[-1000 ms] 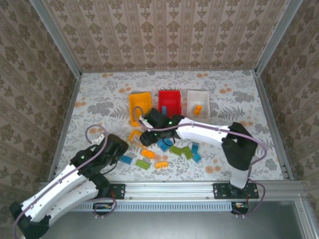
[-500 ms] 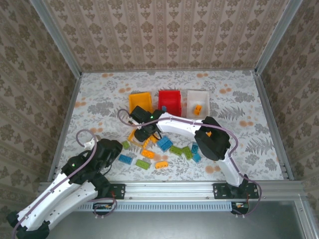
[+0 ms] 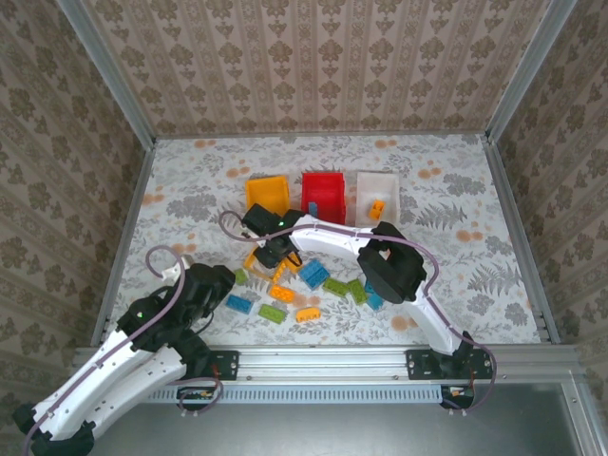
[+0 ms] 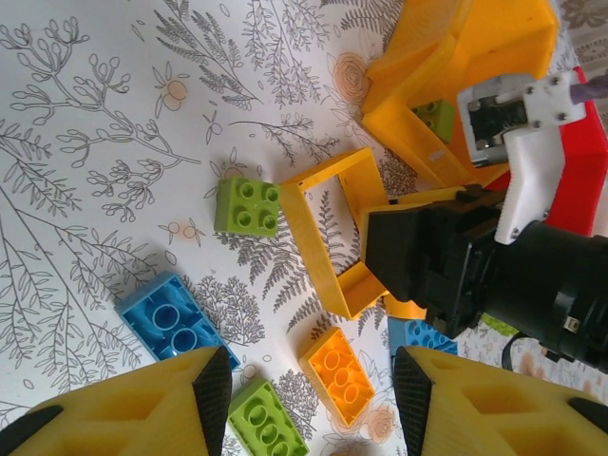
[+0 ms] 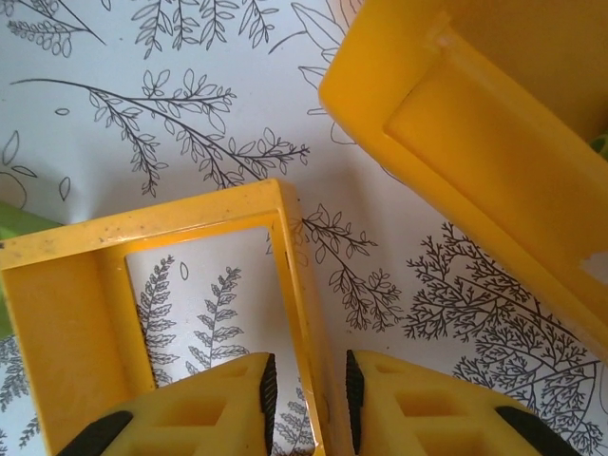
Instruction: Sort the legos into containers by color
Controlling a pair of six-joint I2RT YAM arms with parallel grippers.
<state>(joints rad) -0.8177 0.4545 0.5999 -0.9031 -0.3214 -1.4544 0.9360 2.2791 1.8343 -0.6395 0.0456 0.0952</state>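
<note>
Your left gripper (image 4: 312, 399) hangs with jaws wide apart and nothing between them, probably poised over the loose pile. Below lie small studded plastic bricks, flat on the leaf-printed table (image 4: 95, 104): a green square brick (image 4: 247, 206), a blue brick (image 4: 166, 320) and an orange brick (image 4: 339, 366). Your right gripper (image 5: 306, 380) straddles one thin wall of the hollow yellow rectangular plastic frame (image 5: 190, 214), the likeliest hold; whether it has pinched is unclear. Just beyond stand the yellow-orange plastic bin (image 3: 252, 195), the red plastic bin (image 3: 309, 185) and the white plastic bin (image 3: 363, 185).

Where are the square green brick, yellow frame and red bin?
square green brick (image 4: 247, 206), left wrist view, studded top.
yellow frame (image 5: 142, 226), right wrist view, top bar.
red bin (image 3: 328, 195), top external view, blue brick inside.
</note>
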